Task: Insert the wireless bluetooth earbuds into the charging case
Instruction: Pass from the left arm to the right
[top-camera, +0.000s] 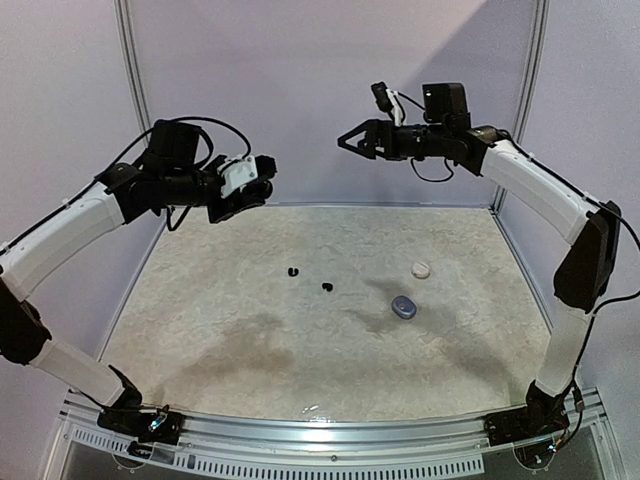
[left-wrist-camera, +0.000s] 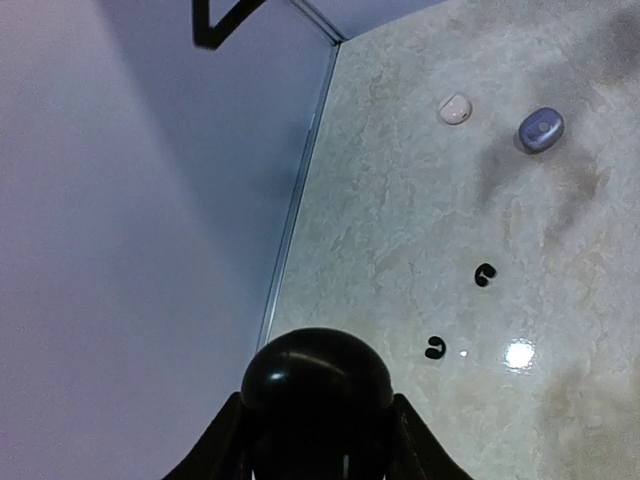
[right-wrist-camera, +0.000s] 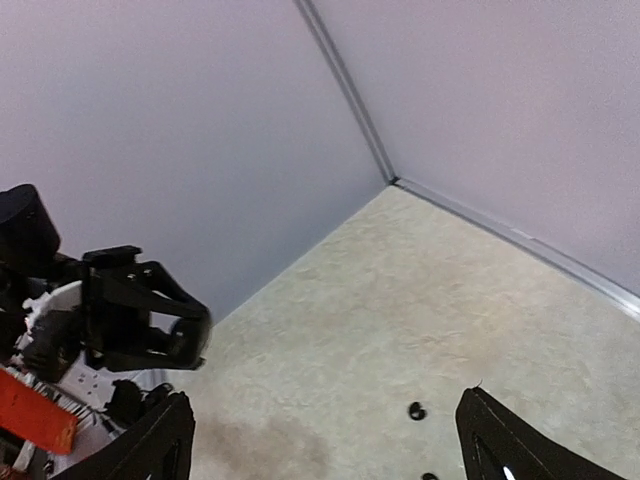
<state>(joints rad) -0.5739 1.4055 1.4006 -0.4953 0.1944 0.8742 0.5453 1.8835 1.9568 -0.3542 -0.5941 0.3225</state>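
Observation:
Two glossy black earbuds lie on the marbled table: one (top-camera: 293, 271) left of the other (top-camera: 327, 287). Both show in the left wrist view (left-wrist-camera: 434, 348) (left-wrist-camera: 484, 274), and one is partly cut off in the right wrist view (right-wrist-camera: 416, 411). My left gripper (top-camera: 250, 195) hangs high above the table's back left, shut on a rounded glossy black charging case (left-wrist-camera: 318, 385) that fills the space between its fingers. My right gripper (top-camera: 346, 141) is raised high at the back centre, open and empty, its fingers (right-wrist-camera: 505, 440) wide apart and pointing toward the left gripper.
A small whitish pebble-like case (top-camera: 421, 269) and a lilac rounded case (top-camera: 404, 307) lie right of the earbuds; both show in the left wrist view (left-wrist-camera: 455, 108) (left-wrist-camera: 541, 129). Pale walls with metal rails (top-camera: 135, 90) enclose the back and sides.

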